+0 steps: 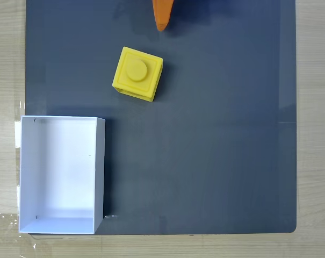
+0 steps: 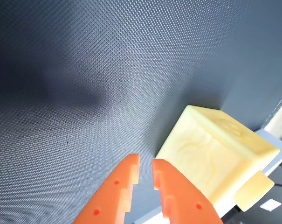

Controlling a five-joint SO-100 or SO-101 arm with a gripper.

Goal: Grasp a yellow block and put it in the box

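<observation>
in the fixed view my pincer [image 1: 161,25] pokes in from the top edge, at about twelve o'clock on the dark mat [image 1: 216,161], showing as one orange tip pointing down toward six. the yellow block [image 1: 137,74] sits on the mat just below that tip, toward seven o'clock from it, apart from it with a strip of bare mat between. the block is turned a little off square with the mat's edges, its round stud facing up.

the white box [image 1: 100,161] lies open-topped at about seven o'clock on the mat, well apart from the block, with its left side hanging over onto the pale wooden table [image 1: 6,64]. its floor is bare.

in the wrist view my pincer [image 2: 145,168] comes up from the bottom edge, the two orange fingers [image 2: 117,186] nearly together with only a narrow slit between the tips, holding nothing. the block [image 2: 210,158] is at about three o'clock from the tips, just beside the right finger; i cannot tell whether that finger touches it. the tips hang over the mat [image 2: 85,70], which carries a soft shadow toward ten o'clock.
</observation>
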